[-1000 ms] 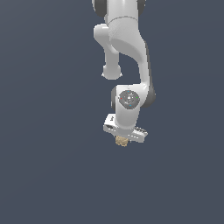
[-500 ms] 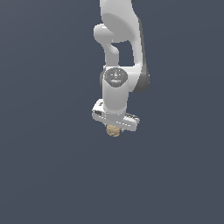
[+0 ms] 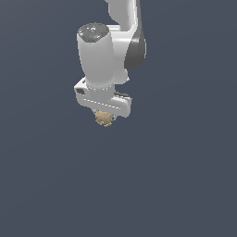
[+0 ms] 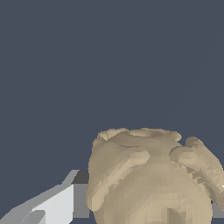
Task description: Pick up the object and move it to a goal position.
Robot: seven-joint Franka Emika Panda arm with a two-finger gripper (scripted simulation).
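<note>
The object is a small tan lumpy piece that sticks out just below the white hand of the arm in the exterior view. My gripper is shut on it and holds it up off the floor. The fingers are mostly hidden behind the hand in that view. In the wrist view the object fills the lower part of the picture, with one grey and white finger showing against its side.
A plain dark grey-blue floor lies all around. No other object and no goal marker shows in either view.
The arm has risen and swung toward the exterior view's left, carrying the object with it. The hand now appears higher and nearer the camera.
</note>
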